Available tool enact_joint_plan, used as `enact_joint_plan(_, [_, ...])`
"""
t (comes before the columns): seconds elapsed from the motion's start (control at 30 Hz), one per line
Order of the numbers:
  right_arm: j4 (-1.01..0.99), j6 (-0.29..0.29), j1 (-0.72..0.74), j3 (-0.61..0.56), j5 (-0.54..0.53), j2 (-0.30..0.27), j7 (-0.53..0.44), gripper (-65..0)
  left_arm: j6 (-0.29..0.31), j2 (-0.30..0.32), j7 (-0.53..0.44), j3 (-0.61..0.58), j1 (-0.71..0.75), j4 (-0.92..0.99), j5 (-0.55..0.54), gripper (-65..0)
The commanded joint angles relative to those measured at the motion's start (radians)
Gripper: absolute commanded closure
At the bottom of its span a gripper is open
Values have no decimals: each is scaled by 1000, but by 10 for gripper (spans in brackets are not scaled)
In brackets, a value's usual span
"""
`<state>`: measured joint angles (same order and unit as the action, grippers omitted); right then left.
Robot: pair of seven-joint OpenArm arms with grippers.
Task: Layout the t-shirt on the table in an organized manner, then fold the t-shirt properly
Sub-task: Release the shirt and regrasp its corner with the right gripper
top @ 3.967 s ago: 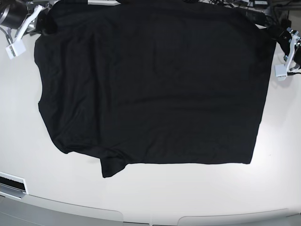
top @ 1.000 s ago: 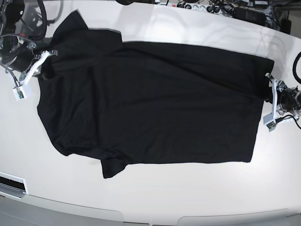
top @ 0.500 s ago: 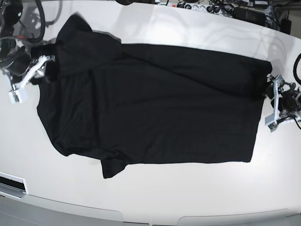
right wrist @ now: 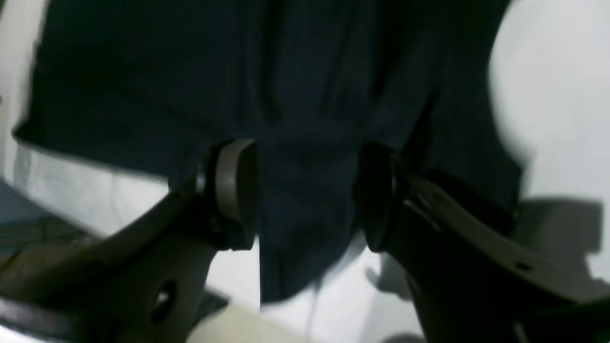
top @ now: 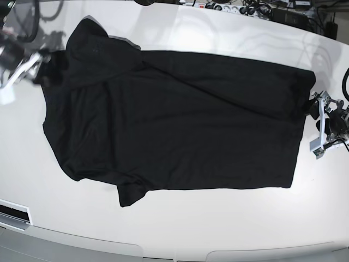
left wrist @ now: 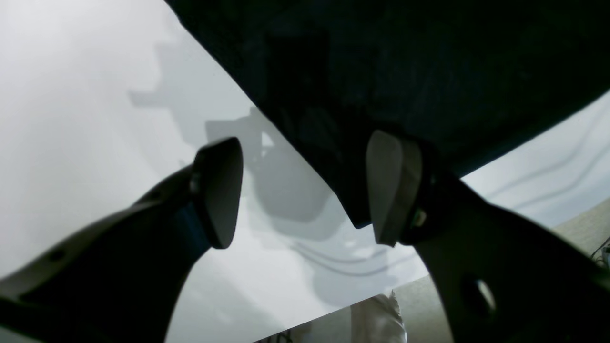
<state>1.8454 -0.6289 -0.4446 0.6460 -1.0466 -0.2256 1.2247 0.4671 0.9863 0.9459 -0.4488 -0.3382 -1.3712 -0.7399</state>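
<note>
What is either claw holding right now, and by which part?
Nothing. Both the left claw and right claw stand open, with the t-shirt edge lying loose between their fingers.

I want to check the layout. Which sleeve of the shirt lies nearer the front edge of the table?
The sleeve at the lower left of the shirt in the base view; the other sleeve lies at the far edge of the table.

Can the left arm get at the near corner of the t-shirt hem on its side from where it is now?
Probably yes. The left gripper stands open beside the t-shirt, and only bare table lies between it and that corner; nothing blocks the way.
</note>
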Motion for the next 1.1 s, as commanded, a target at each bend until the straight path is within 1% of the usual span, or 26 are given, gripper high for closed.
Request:
enact_joint_plan(0.0, [14,-5,-23,6,-27,6,-16,-349,-2,27,-3,11,-19,-8,-2,-412])
enact_joint_plan(0.07, [14,-5,-60,6,-12,45,-27,-349,-2,27,-3,11,-20,-8,-2,-412])
enact_joint_plan(0.13, [14,5,-82,6,69,80,-71,-349,-1,27,-3,11,-20,-8,-2,-412])
enact_joint_plan(0.2, [8,39,-97,6,166,106,-127,-349,-2,27,-3,11,-19,-8,-2,-412])
enact_joint_plan(0.23, [2,58,-99,6,199,115,-146,-349,-2,27,-3,11,-19,-8,-2,-412])
enact_joint_plan(0.37, [-35,111,-98,6,269,132,-181,-349,-1,27,-2,11,-19,-8,-2,-412])
enact_joint_plan(0.43, [-74,159,-98,6,307,131,-202,-349,-1,27,-3,11,-20,-8,-2,-412])
enact_joint_plan(0.47, [-98,174,-95,6,320,132,-212,-349,-2,27,-3,11,-19,-8,-2,-412])
enact_joint_plan(0.5, [-123,177,-92,6,319,131,-220,-349,-1,27,-3,11,-19,-8,-2,-412])
enact_joint_plan(0.53, [-146,172,-89,6,314,131,-220,-349,-1,27,-3,11,-19,-8,-2,-412])
enact_joint_plan(0.6, [-192,141,-77,6,299,131,-219,-349,-1,27,-2,11,-19,-8,-2,-412])
enact_joint_plan(0.67, [-236,116,-70,6,260,131,-219,-349,-1,28,-1,11,-19,-8,-2,-412])
enact_joint_plan(0.73, [-277,68,-70,6,189,132,-206,-349,-1,27,4,11,-19,-8,-2,-412])
enact_joint_plan(0.87, [-309,-42,-70,6,35,131,-137,-348,-1,27,4,11,-19,-8,-2,-412])
enact_joint_plan(0.9, [-309,-63,-70,6,-3,131,-120,-347,-1,27,4,11,-19,-8,-2,-412])
enact_joint_plan(0.93, [-309,-69,-69,6,-32,131,-106,-344,-1,27,4,11,-19,-8,-2,-412])
enact_joint_plan(0.97, [-309,-69,-63,6,-50,131,-98,-322,-2,27,5,11,-19,-8,-2,-412])
enact_joint_plan(1.0, [-309,-69,-57,6,-52,131,-84,-270,-2,27,4,11,-19,-8,-2,-412])
enact_joint_plan(1.03, [-309,-69,-49,6,-55,131,-74,-197,-2,27,4,11,-19,-8,-5,-412])
enact_joint_plan(1.07, [-309,-69,-40,6,-58,131,-63,-110,-2,27,4,11,-19,-8,-5,-412])
